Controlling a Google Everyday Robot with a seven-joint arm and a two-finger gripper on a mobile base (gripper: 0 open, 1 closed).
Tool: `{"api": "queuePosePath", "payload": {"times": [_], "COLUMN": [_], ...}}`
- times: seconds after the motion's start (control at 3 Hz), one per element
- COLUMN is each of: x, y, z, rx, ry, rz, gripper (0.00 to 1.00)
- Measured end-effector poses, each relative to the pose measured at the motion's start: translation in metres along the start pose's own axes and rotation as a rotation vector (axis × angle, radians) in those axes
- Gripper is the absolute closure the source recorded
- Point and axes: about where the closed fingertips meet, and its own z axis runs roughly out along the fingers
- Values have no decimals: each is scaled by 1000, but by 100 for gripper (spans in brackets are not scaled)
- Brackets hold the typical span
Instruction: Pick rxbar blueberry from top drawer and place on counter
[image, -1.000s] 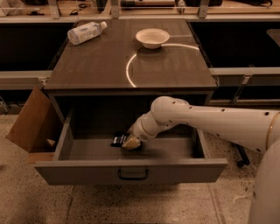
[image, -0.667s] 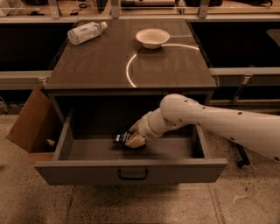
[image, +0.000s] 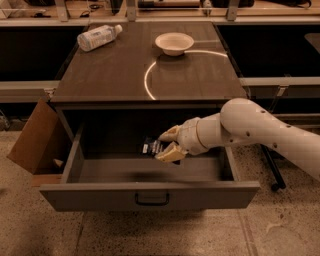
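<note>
The top drawer is pulled open below the dark brown counter. My gripper is inside the drawer space, raised above the drawer floor, and is shut on the rxbar blueberry, a small dark wrapper with white print that sticks out to the left of the fingers. The white arm reaches in from the right. The bar hangs clear of the drawer floor, below the counter's front edge.
A white bowl and a clear plastic water bottle, lying on its side, sit at the back of the counter. An open brown cardboard box stands at the drawer's left.
The gripper has lifted the bar up off the drawer floor and moved it slightly right; the arm has risen with it.
</note>
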Motion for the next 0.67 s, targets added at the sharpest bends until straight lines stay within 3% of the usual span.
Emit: {"api": "queuePosePath", "payload": {"times": [0.33, 0.67], "x": [0, -27], "y": [0, -17], "z": [0, -35], "rx": [0, 84], "ry": [0, -36], "rz": [0, -69], "gripper": [100, 100]}}
